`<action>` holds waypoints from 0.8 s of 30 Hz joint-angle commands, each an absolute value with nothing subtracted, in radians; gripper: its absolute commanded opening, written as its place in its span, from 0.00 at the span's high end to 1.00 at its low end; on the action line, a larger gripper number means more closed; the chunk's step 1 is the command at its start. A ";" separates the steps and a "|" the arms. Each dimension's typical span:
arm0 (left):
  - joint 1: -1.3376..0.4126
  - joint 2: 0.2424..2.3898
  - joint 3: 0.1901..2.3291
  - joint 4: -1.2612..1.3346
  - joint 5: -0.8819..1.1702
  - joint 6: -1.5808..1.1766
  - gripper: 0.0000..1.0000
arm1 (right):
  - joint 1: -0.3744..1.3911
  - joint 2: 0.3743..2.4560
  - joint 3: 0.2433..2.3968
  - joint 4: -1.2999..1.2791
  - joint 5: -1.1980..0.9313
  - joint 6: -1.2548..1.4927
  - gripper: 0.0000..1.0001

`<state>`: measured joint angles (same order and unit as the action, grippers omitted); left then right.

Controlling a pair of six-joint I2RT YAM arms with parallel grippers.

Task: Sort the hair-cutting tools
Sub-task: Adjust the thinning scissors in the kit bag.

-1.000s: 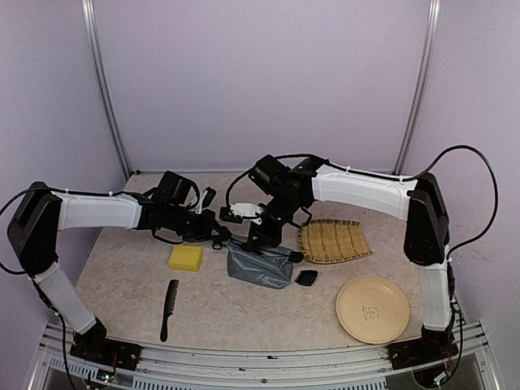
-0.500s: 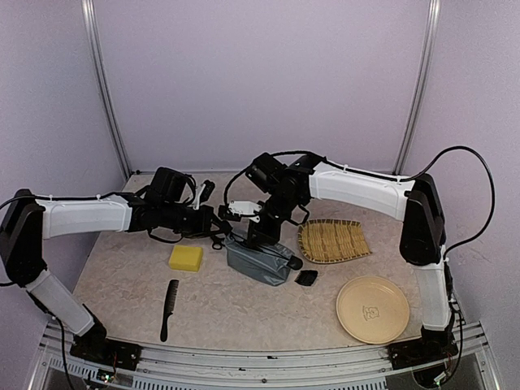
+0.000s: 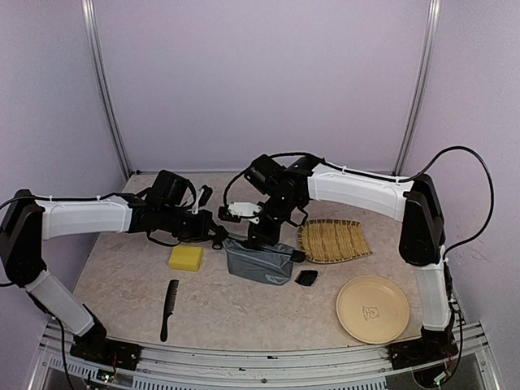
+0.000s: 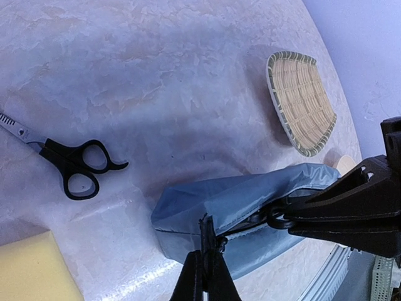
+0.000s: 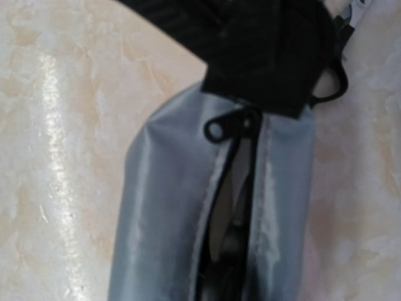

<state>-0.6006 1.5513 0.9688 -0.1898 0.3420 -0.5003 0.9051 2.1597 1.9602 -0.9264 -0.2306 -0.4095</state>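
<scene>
Left pincer (image 4: 204, 260) was clamped shut on the thin end tab of the zip pouch (image 4: 207, 200). Right pincer (image 3: 262, 234) was closed on a black-handled tool in the pouch's opening. Scissors (image 4: 74, 166) lay on the bench (image 4: 156, 75) just beside the pouch, comb (image 3: 168, 309) well apart from it. Risks: the tab could slip free, or pulling could drag the pouch onto the scissors.

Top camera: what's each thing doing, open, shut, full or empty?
Grey-blue zip pouch: zip partly open
Left gripper: shut on the pouch
Right gripper: shut on a black-handled tool in the pouch's opening
Black-handled silver scissors: closed, lying flat
Woven bamboo tray: empty
Round yellow plate: empty
</scene>
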 commanded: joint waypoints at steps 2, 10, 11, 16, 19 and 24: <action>-0.603 1.513 0.956 -0.180 0.330 -0.495 1.00 | 0.906 2.152 1.939 -0.968 -0.233 -0.414 1.00; -0.645 1.475 0.953 -0.132 0.410 -0.510 1.00 | 0.908 2.224 2.003 -0.995 -0.254 -0.422 1.00; -0.650 1.468 0.951 -0.120 0.425 -0.514 1.00 | 0.907 2.232 2.010 -1.002 -0.261 -0.424 0.99; -0.659 1.446 0.939 -0.109 0.448 -0.539 1.00 | 0.909 2.236 2.011 -1.006 -0.273 -0.424 0.76; -0.662 1.441 0.929 -0.113 0.443 -0.553 1.00 | 0.909 2.196 2.008 -0.995 -0.260 -0.424 0.67; -0.675 1.419 0.915 -0.147 0.402 -0.575 1.00 | 0.906 2.091 1.978 -0.985 -0.261 -0.447 0.60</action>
<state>-0.6586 1.4677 0.9253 -0.1631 0.4072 -0.5510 0.9051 2.2078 1.9903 -0.9867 -0.2642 -0.4305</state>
